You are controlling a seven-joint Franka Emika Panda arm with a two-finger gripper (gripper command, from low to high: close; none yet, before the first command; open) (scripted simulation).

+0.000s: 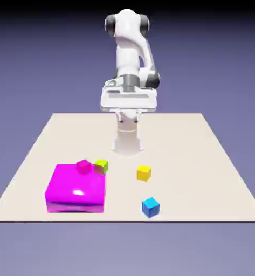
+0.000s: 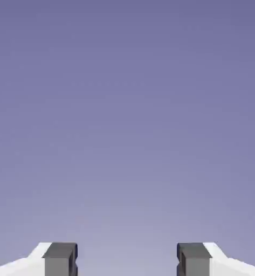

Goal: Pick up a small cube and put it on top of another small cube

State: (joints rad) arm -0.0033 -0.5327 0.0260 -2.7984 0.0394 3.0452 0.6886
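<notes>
Exterior view: white arm folded up high at the far edge of the pale bench (image 1: 215,161), end effector (image 1: 128,110) raised well above the surface and over no cube. Small bright blue cube (image 1: 150,207) near the front edge, toward the exterior view's right, alone and untouched. Small yellow cube (image 1: 144,172) just behind it, a little toward the exterior view's left, apart from the blue one, top bare. Large magenta block (image 1: 75,190) toward the exterior view's left, with a small magenta cube (image 1: 84,166) and a lime-green cube (image 1: 101,166) at its far edge, side by side; whether on it or just behind it, cannot tell.

Hand view: only plain blue-violet backdrop ahead, no bench, no cube. Two grey fingertips (image 2: 60,257) at the bottom edge, standing well apart, nothing between them.

Judged step: the very start, approach not yet begun, nothing picked up, stacking wholly undone. Next move likely calls for tipping the hand downward toward the bench, carrying it out over the blue cube, lining the spread fingers up with two opposite faces, then lowering around it before closing. Care needed to steer clear of the nearby yellow cube.
</notes>
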